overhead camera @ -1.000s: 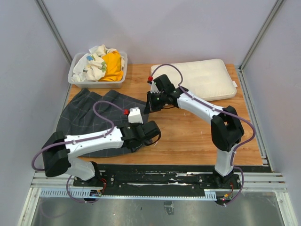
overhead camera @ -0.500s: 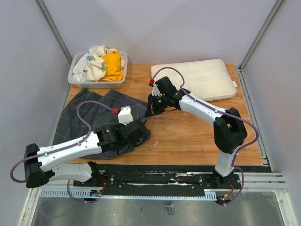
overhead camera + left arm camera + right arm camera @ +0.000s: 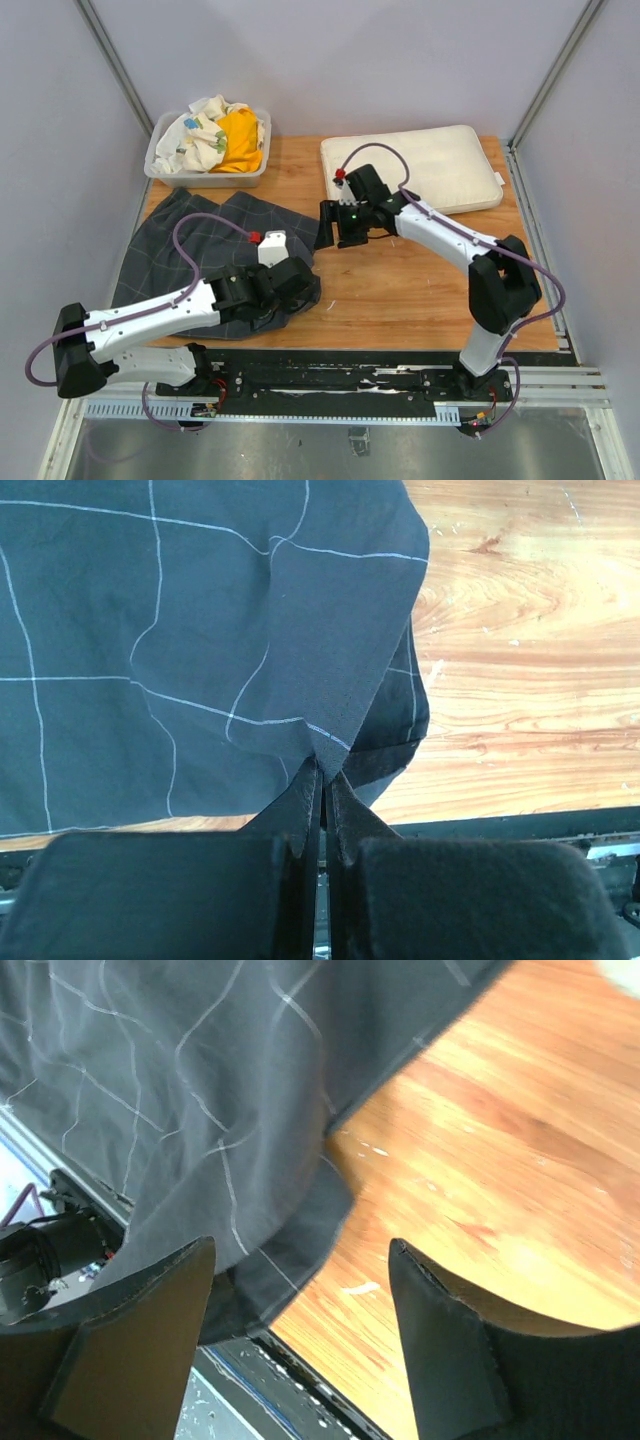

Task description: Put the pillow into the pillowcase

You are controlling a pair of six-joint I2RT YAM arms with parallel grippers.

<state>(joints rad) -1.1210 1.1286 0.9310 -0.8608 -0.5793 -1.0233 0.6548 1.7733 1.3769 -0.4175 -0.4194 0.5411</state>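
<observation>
The dark grey gridded pillowcase (image 3: 190, 250) lies crumpled on the left of the table. My left gripper (image 3: 288, 298) is shut on its near right hem, and in the left wrist view the cloth (image 3: 150, 630) is pinched between the closed fingertips of the left gripper (image 3: 322, 767). My right gripper (image 3: 336, 230) hovers open just right of the pillowcase's right edge. In the right wrist view nothing is between the spread fingers of the right gripper (image 3: 300, 1245), and the pillowcase (image 3: 200, 1080) fills the upper left. The cream pillow (image 3: 420, 165) lies flat at the back right, untouched.
A clear plastic bin (image 3: 158, 168) at the back left holds a white patterned cloth and a yellow cloth. Bare wooden table (image 3: 420, 280) spreads between the pillowcase and the pillow. A black rail (image 3: 350, 375) runs along the near edge. Grey walls enclose the sides.
My right gripper has opened, let go of the pillowcase's right edge and shifted a little right. My left arm drew back to the left, still pinching the hem.
</observation>
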